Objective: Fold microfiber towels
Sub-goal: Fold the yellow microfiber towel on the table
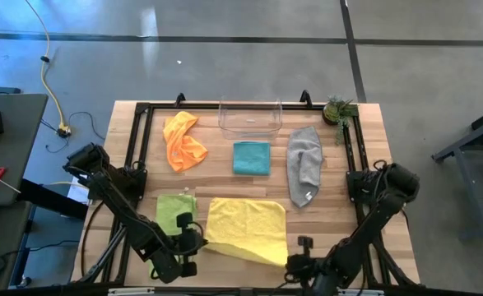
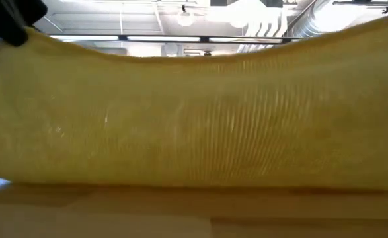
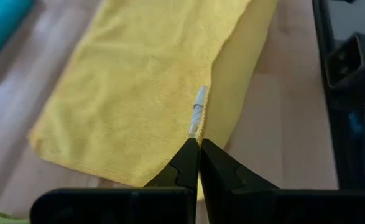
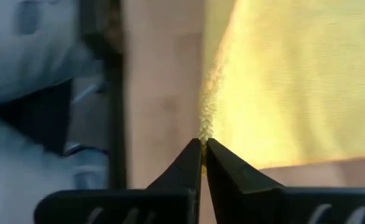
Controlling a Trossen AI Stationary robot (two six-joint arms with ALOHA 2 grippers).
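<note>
Wrist views show both grippers pinched shut on the yellow towel, seemingly lifted, filling the low view.

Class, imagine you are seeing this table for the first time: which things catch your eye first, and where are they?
The yellow towel at the near edge stands out: the left gripper and right gripper are each shut on a near corner. Behind it lie the orange towel, teal towel and grey towel.

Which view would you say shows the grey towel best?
The high view: the grey towel lies whole beside the teal towel. The low view is blocked by the yellow towel; neither wrist view clearly shows it.
</note>
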